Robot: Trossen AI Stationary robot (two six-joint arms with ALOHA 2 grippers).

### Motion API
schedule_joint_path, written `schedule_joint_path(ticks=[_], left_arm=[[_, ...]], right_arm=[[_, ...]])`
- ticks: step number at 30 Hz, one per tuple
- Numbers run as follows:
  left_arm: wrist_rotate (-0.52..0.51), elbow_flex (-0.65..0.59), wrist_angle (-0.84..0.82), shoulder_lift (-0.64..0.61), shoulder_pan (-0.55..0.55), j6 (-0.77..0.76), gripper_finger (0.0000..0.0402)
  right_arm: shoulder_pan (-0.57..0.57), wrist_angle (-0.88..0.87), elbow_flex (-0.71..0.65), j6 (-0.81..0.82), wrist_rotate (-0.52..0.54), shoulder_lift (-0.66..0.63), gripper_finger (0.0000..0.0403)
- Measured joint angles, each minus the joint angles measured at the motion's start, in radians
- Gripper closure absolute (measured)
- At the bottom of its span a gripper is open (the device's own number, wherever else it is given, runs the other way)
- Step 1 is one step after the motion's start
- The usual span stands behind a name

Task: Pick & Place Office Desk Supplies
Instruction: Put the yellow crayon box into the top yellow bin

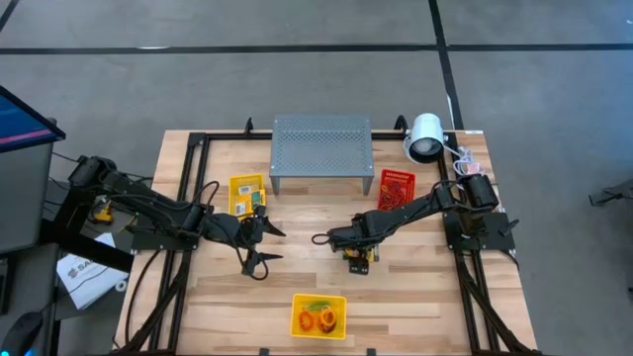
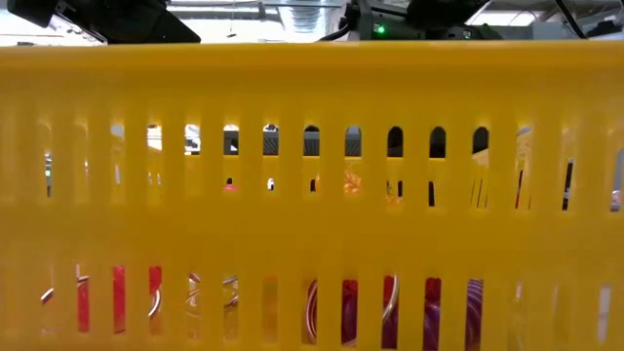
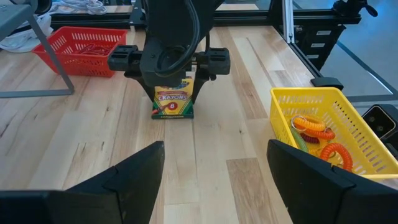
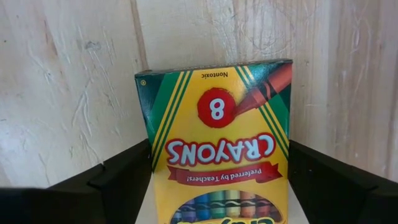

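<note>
My right pincer (image 1: 358, 259) opens around 1 crayon box (image 4: 217, 143) upright on the bench (image 1: 425, 267); I should lift straight. Left pincer (image 1: 263, 244) waits spread.

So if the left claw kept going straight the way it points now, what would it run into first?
Probably the right claw, which stands over a crayon box straight ahead of the open left claw; the depth between them is hard to judge.
</note>
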Motion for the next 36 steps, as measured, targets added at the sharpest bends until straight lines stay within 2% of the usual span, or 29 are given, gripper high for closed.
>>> schedule_joint_path(ticks=[18,28,36], left_arm=[[0.0,0.0,0.0,0.0,0.0,0.0,0.0121],[0.0,0.0,0.0,0.0,0.0,0.0,0.0121],[0.0,0.0,0.0,0.0,0.0,0.0,0.0121]], right_arm=[[0.0,0.013,-0.001,0.0,0.003,-0.001,0.0053],[0.0,0.013,0.0,-0.008,0.003,-0.001,0.0081],[-0.004,-0.001,-0.004,-0.011,0.006,-0.025,0.0082]])
